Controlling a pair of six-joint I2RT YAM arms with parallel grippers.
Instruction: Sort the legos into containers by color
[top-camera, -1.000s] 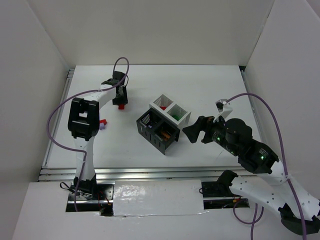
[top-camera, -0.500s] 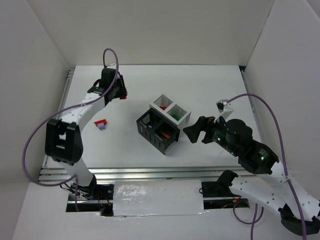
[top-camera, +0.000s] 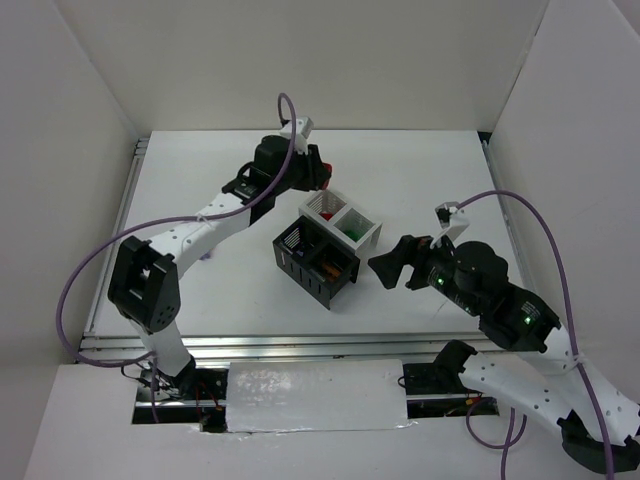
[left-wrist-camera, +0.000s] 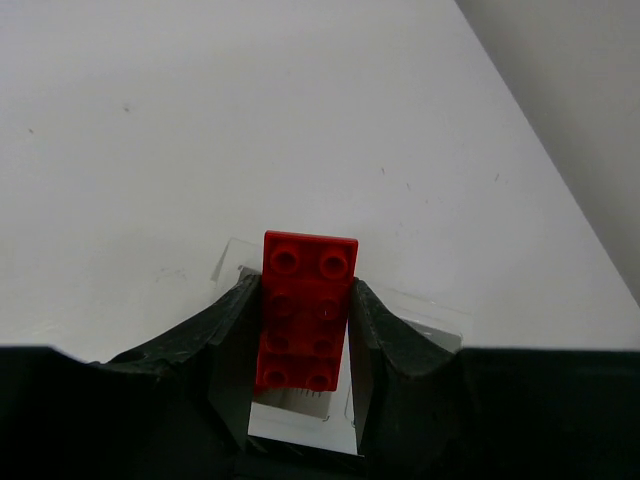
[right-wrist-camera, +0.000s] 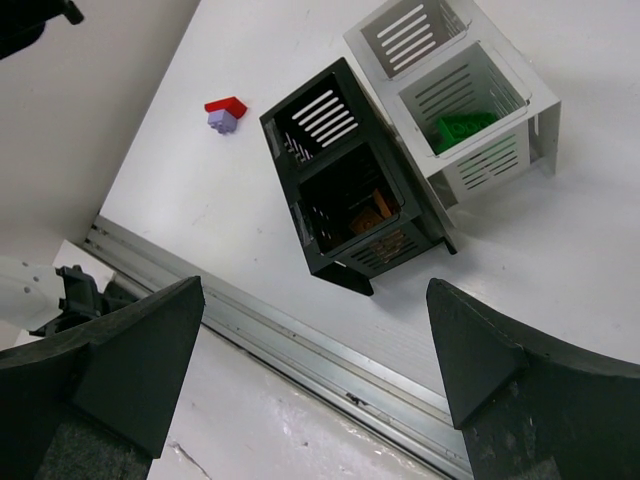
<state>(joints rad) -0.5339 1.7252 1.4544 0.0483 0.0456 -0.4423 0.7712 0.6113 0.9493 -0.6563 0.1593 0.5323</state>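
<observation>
My left gripper (top-camera: 320, 172) is shut on a red lego (left-wrist-camera: 305, 310), held lengthwise between the two fingers (left-wrist-camera: 235, 305) above a white container. In the top view it hangs at the back edge of the white containers (top-camera: 340, 204). The black containers (top-camera: 300, 262) adjoin them in front. One white bin holds a green lego (right-wrist-camera: 460, 128), and the other shows a red piece (top-camera: 327, 215). An orange-brown lego (right-wrist-camera: 368, 215) lies in a black bin. My right gripper (top-camera: 385, 268) is open and empty, hovering to the right of the black containers (right-wrist-camera: 335, 160).
A loose red lego (right-wrist-camera: 227, 104) and a light purple lego (right-wrist-camera: 222, 121) lie together on the table left of the bins. A metal rail (right-wrist-camera: 300, 345) runs along the near table edge. White walls enclose the table on three sides.
The left arm has swung from the far left of the table rightward to the white containers, carrying the red lego. The right arm has stayed still.
</observation>
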